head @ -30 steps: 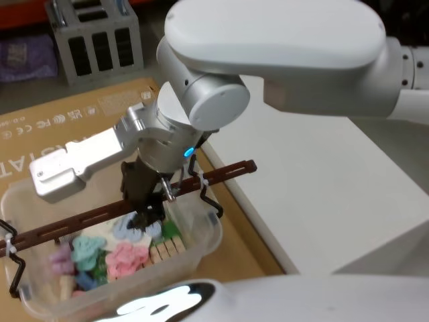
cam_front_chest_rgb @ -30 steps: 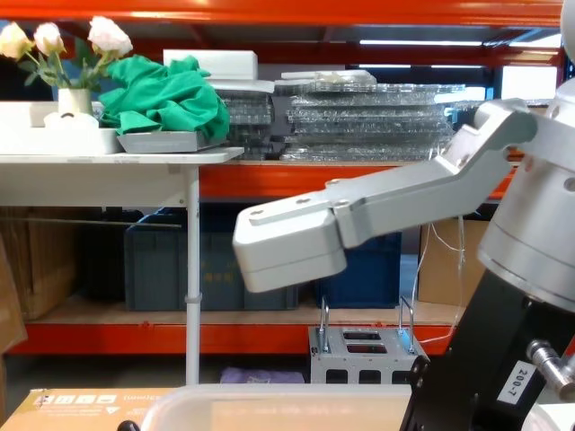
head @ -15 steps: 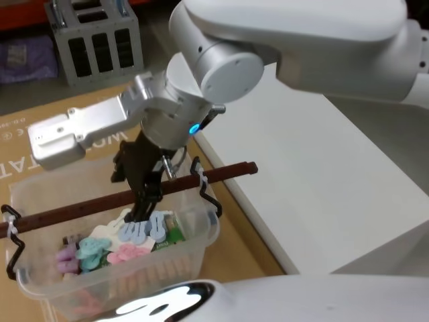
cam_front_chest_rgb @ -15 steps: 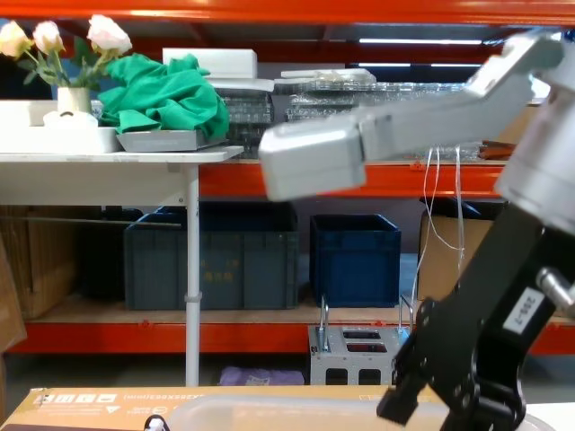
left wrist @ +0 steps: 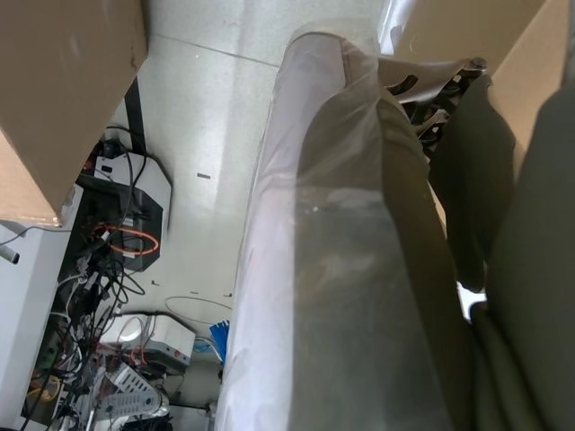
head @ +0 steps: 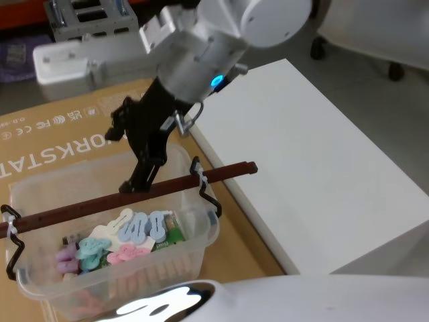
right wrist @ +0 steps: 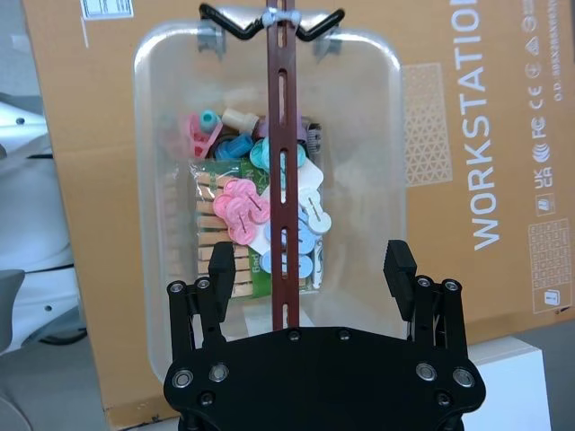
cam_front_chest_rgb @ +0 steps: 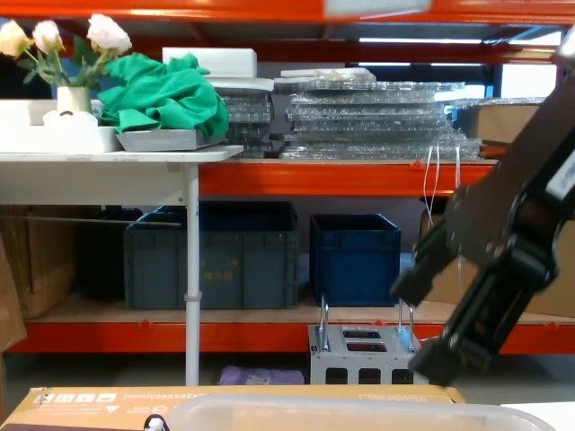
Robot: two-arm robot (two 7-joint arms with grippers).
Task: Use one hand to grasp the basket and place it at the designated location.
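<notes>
The right hand (right wrist: 310, 259) hangs released, fingers spread, just above the brown handle (head: 224, 172) of the basket (head: 206, 233), which rests on a cardboard box (head: 60, 134) beside the white tabletop (head: 301, 168).

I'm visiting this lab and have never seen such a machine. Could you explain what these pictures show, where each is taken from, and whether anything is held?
This is a two-armed robot filming itself. The head picture looks down: a clear plastic basket of coloured clips, with a brown handle, sits on a cardboard box beside a white table. The right wrist picture looks down past the right hand: its black fingers are open, one each side of the handle, holding nothing. The chest picture looks forward from low down: the basket's rim along the bottom, storage shelves behind. The left wrist picture is a close view of translucent plastic, hard to read.
</notes>
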